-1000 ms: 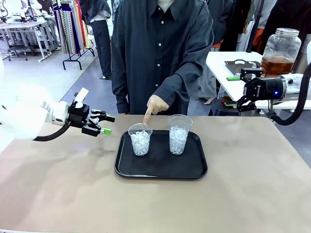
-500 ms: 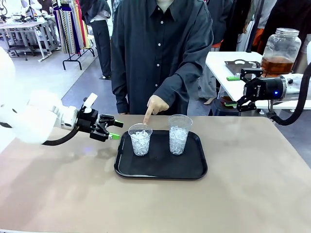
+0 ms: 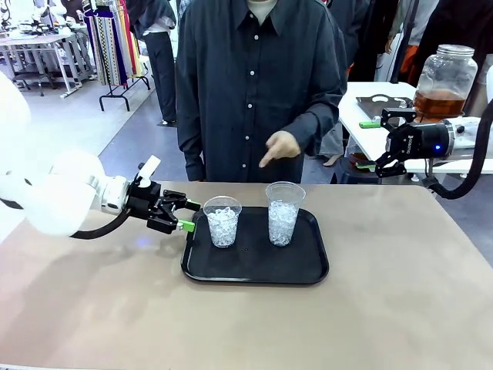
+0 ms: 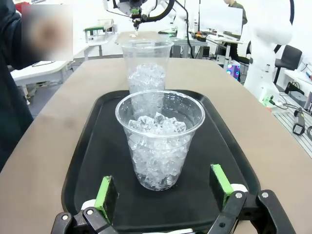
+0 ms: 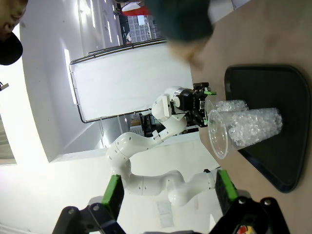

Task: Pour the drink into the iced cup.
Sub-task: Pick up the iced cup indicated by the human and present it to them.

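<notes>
Two clear plastic cups of ice stand on a black tray [image 3: 254,270]: a shorter left cup [image 3: 222,222] and a taller right cup [image 3: 283,213]. My left gripper [image 3: 189,216] hangs open just left of the shorter cup, apart from it. In the left wrist view that cup [image 4: 160,141] sits just beyond the open green pads [image 4: 106,197], the taller cup [image 4: 146,68] behind it. The amber drink [image 3: 437,104] sits in a large glass jar on a white side table at the back right. Near the jar my right gripper [image 3: 368,144] stays open and holds nothing.
A person in a dark shirt stands at the far edge, one hand [image 3: 279,146] raised above the table behind the cups. The right wrist view shows the tray [image 5: 273,97] and both cups [image 5: 243,127] sideways. Bare tabletop lies on both sides of the tray and in front.
My left gripper has moved right, up to the shorter cup. The person's hand, which pointed down at that cup, has lifted away. The right arm has not moved.
</notes>
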You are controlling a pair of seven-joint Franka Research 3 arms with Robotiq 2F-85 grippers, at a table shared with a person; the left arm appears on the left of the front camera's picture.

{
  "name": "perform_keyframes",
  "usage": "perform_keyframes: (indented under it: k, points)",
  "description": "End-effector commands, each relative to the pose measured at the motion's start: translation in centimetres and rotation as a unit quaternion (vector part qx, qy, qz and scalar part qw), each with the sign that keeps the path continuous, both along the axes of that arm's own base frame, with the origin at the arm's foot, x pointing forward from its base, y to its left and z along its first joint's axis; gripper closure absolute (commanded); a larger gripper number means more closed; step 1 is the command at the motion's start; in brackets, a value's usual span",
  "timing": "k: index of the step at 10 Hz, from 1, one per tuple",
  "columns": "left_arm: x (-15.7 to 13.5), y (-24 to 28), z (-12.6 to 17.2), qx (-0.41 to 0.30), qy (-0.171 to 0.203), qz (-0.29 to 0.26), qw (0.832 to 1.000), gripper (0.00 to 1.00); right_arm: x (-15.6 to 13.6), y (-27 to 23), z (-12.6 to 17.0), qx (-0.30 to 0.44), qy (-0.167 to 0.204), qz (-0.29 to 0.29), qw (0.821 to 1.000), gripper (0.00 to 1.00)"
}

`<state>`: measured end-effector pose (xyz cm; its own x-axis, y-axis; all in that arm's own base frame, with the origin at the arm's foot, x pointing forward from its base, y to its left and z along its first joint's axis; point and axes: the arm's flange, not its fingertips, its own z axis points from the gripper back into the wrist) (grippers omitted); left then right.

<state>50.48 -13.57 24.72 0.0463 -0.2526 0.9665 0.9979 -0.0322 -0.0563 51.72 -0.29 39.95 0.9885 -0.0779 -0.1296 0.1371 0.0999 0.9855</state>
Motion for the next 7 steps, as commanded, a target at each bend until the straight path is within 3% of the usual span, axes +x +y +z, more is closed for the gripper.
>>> perform_keyframes:
  k: [1, 7]
  points:
    - [-0.2, -1.1, -0.9, -0.011, -0.004, 0.017, 1.0, 0.0, 0.0, 0.0, 0.1, 0.001, 0.0, 0.0, 1.0, 0.0]
    - [0.4, -3.2, -2.0, -0.007, -0.014, 0.019, 1.0, 0.0, 0.0, 0.0, 0.1, 0.001, 0.0, 0.0, 1.0, 0.0]
